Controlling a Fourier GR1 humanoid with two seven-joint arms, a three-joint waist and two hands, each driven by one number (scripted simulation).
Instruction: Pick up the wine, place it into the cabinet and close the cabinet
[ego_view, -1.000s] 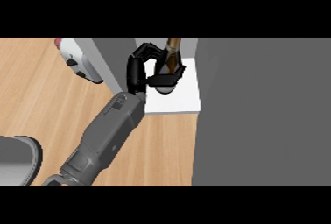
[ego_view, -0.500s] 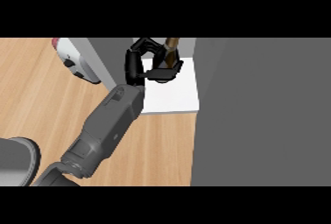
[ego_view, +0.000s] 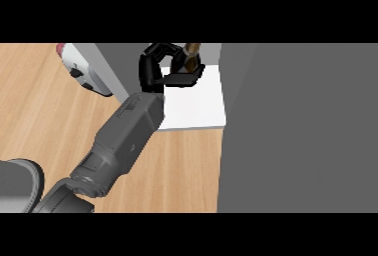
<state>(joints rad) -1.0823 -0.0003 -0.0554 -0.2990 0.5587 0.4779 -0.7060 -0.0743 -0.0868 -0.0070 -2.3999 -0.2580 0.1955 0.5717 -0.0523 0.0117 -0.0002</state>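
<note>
Placing step rn; right hand (ego_view: 164, 67) curled round wine (ego_view: 193, 54) over cabinet (ego_view: 193, 102) shelf; next: set down, let go.

Light is even and flat, with no clear source. The wooden floor (ego_view: 44, 125) is bright and free of glare. The white shelf (ego_view: 196, 102) is the brightest patch. The grey door (ego_view: 295, 125) is a dull, uniform tone. Cast shadows are barely visible. Edges look straight, without warping.
</note>
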